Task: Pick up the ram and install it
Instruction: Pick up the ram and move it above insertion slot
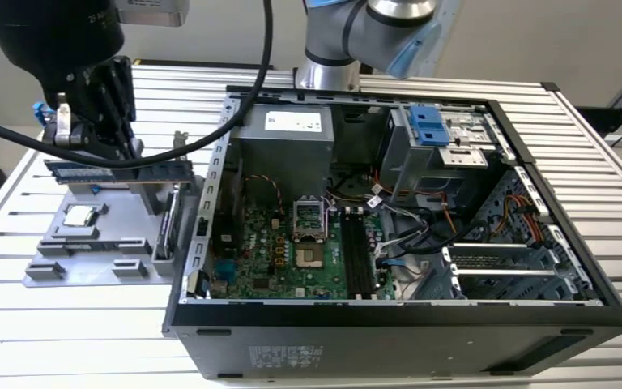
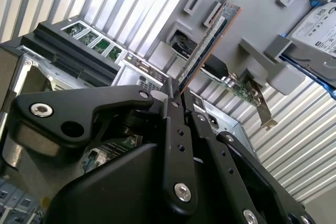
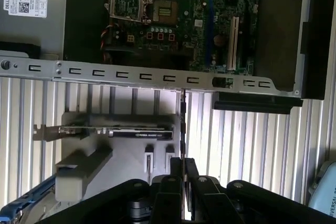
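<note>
The ram (image 1: 119,171) is a long, thin, dark bluish stick held level above the grey parts holder (image 1: 57,263), at the exterior view's left. My gripper (image 1: 97,150) comes down on it from above and is shut on it. In the second wrist view the ram (image 2: 207,43) sticks out edge-on from between the black fingers (image 2: 169,98). In the first wrist view the ram (image 3: 182,121) is a thin dark line running out from my gripper (image 3: 182,165) toward the case wall (image 3: 131,72).
The open computer case (image 1: 198,312) lies to the exterior view's right of the holder, with the green motherboard (image 1: 273,259) and its long black slots (image 1: 356,255) inside. On the holder sit a processor (image 1: 81,215), an upright card with a metal bracket (image 3: 115,131) and a hard drive (image 2: 317,24).
</note>
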`<state>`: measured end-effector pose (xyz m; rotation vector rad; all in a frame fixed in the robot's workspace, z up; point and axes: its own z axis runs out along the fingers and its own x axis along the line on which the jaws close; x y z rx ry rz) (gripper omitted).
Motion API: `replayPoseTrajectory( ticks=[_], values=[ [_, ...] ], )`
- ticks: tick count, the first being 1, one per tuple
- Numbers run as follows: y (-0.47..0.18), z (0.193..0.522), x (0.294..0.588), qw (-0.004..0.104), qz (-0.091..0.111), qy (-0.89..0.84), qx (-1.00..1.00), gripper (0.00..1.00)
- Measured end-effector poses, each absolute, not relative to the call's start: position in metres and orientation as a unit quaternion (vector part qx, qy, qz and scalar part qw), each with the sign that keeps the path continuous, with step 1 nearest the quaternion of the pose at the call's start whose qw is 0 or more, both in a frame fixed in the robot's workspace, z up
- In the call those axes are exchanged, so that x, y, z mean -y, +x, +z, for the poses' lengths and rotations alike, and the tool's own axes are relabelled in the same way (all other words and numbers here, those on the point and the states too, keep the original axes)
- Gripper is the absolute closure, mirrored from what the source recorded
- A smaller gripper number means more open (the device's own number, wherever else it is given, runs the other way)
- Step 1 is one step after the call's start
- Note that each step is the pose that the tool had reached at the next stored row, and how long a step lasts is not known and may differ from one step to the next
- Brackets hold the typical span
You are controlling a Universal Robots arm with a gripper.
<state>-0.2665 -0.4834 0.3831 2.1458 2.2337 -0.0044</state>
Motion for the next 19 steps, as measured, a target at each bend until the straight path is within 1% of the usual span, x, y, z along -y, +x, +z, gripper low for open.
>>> replayPoseTrajectory(
  ticks=[19],
  values=[
    [-0.244,0.383,0.483,0.022,-0.001,0.693,-0.721,1.00]
  ],
)
